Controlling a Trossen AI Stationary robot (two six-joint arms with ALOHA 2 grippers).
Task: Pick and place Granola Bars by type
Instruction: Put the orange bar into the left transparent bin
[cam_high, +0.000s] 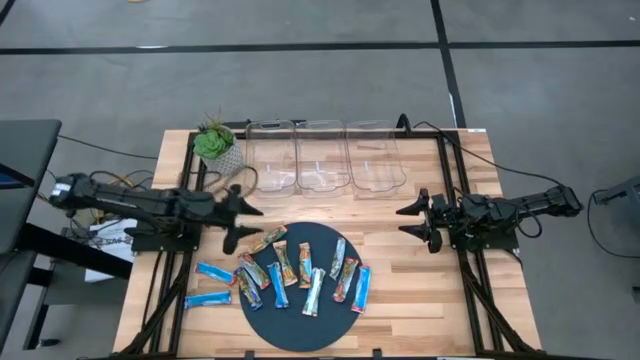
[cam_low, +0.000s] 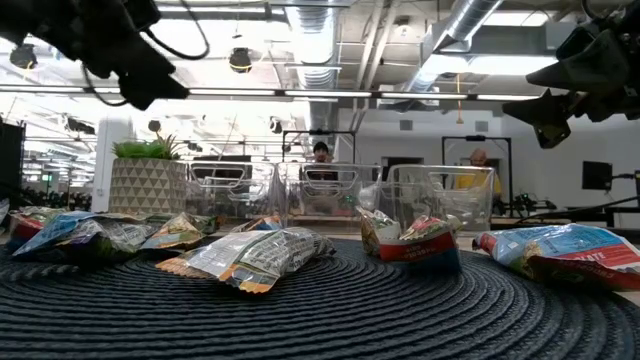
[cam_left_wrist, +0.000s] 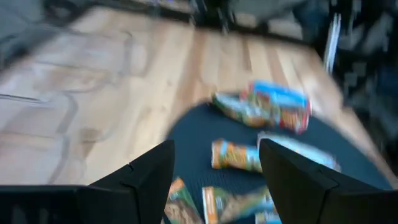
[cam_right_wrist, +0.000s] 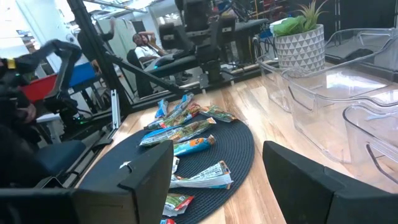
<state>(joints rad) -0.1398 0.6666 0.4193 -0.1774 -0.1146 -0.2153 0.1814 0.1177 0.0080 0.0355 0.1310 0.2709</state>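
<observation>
Several granola bars lie flat on a dark round mat (cam_high: 300, 300): multicoloured ones (cam_high: 287, 262), a silvery light blue one (cam_high: 316, 292) and a bright blue one (cam_high: 360, 288). Two more blue bars (cam_high: 215, 272) lie on the wood left of the mat. My left gripper (cam_high: 243, 228) hovers open above the mat's far left rim. Its wrist view looks down past my left gripper (cam_left_wrist: 214, 149) at bars on the mat (cam_left_wrist: 236, 155). My right gripper (cam_high: 402, 221) waits open to the right of the mat, clear of everything; its wrist view shows my right gripper (cam_right_wrist: 217, 155) with nothing between the fingers.
Three clear plastic bins (cam_high: 322, 155) stand in a row at the table's far side. A potted plant (cam_high: 215, 143) sits left of them. Black frame rails (cam_high: 455, 200) run along both table sides. People show in the room beyond the table (cam_low: 322, 152).
</observation>
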